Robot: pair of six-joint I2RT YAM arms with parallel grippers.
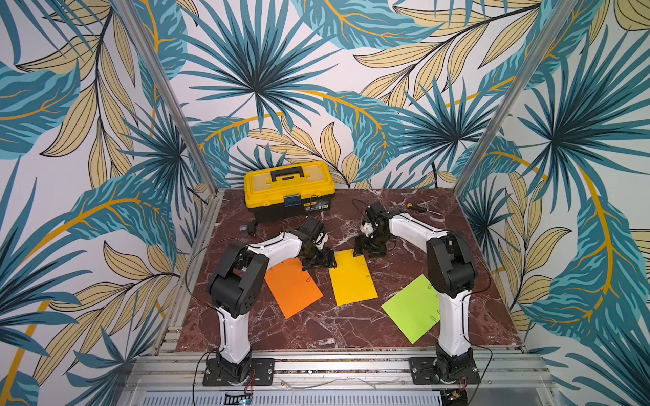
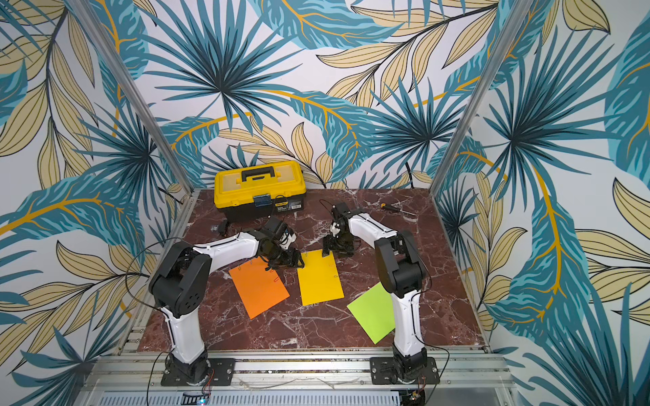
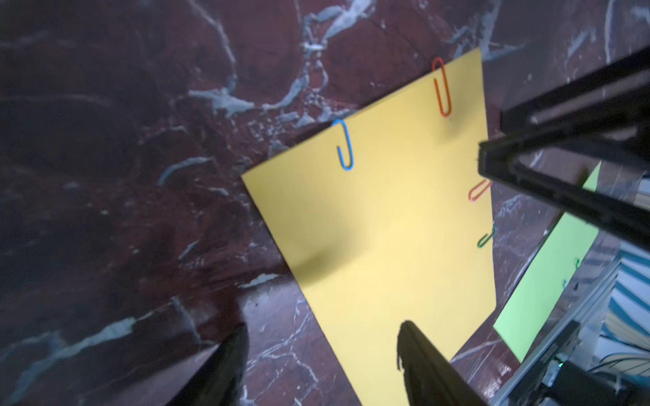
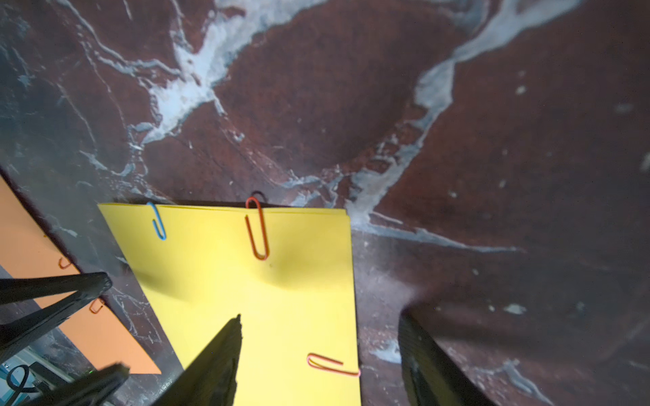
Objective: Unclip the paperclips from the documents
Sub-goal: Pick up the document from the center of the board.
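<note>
My left pincer (image 3: 323, 327) is spread and empty, with one finger over the yellow sheet (image 3: 380, 228) and one over the table (image 3: 140, 175). My right pincer (image 4: 322, 316) is spread and empty, straddling that sheet's side edge. The blue clip (image 3: 344, 146) and red clip (image 3: 442, 88) sit on its far edge. The pink clip (image 3: 479, 190) and green clip (image 3: 487, 236) sit on a side edge. The orange sheet (image 1: 293, 291) and green sheet (image 1: 413, 307) lie flat on either side, clipped.

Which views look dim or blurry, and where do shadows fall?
Both top views: evenly lit, fairly sharp. Left wrist view: dim marble table, left end effector out of focus. Right wrist view: brighter, soft shadows on the yellow sheet beside the red paperclip.
</note>
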